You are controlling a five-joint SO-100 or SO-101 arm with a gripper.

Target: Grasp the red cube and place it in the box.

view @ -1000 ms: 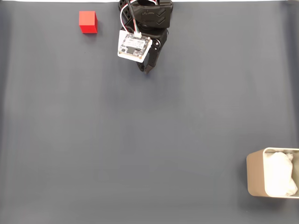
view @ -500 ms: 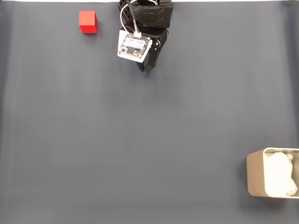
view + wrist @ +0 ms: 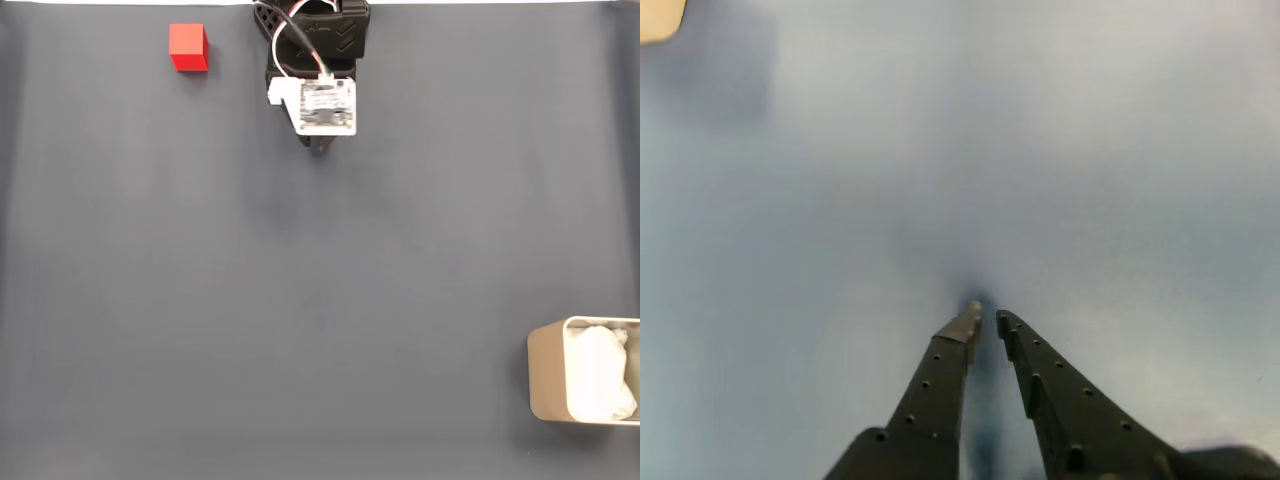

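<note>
The red cube [image 3: 188,47] sits on the dark mat at the top left of the fixed view, apart from the arm. My gripper [image 3: 320,148] hangs right of the cube near the top centre and points down the picture, under a white circuit board. In the wrist view the gripper [image 3: 988,312] is shut, its two black fingers nearly touching at the tips with nothing between them. The beige box [image 3: 545,375] with white lining stands at the bottom right edge, far from the gripper.
A dark grey mat [image 3: 300,300] covers the table, with a pale strip along its top edge. A beige corner [image 3: 658,16] shows at the wrist view's top left.
The wrist has turned: the white board swung from tilted at the left to square over the gripper. The cube and the box have not moved.
</note>
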